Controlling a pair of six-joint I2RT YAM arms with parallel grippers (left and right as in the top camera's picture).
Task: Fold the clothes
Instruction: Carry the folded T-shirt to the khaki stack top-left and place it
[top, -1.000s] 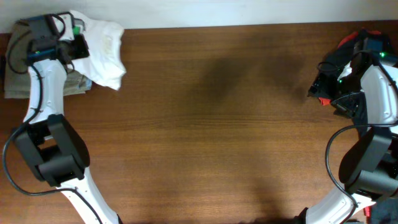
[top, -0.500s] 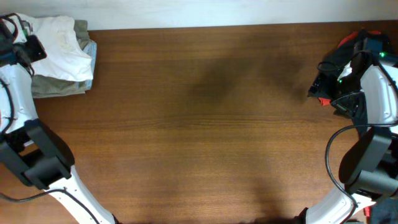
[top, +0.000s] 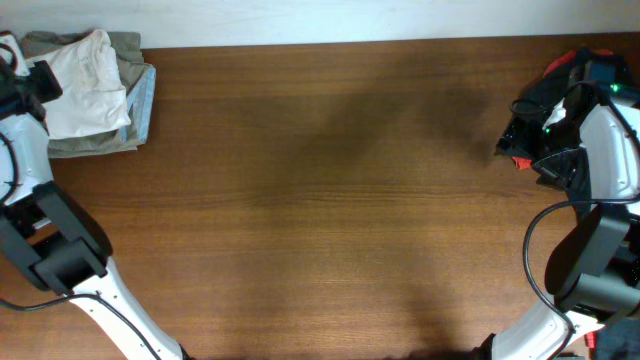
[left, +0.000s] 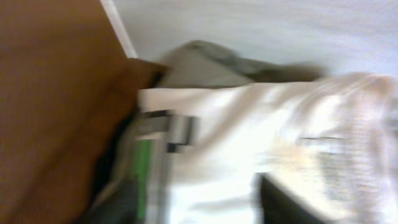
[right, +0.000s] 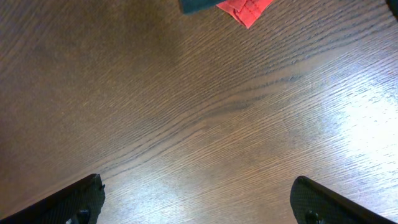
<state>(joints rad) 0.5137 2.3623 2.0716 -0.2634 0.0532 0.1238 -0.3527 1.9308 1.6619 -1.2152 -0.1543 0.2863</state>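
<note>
Lying bunched at the far left corner of your table (top: 330, 200): white T-shirt (top: 88, 85) atop an olive-khaki garment (top: 90, 148). Left gripper (top: 42, 82) beside it; blurred wrist view, but its fingers are parted. Right gripper (right: 199, 208): fingers spread wide, holding nothing, near red cloth (right: 245, 9).

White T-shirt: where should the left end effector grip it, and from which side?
On the white T-shirt, probably the raised fold nearest the middle of the table, coming down from above: it lies crumpled on the folded olive garment, so a top pinch on loose cloth should lift it alone.
</note>
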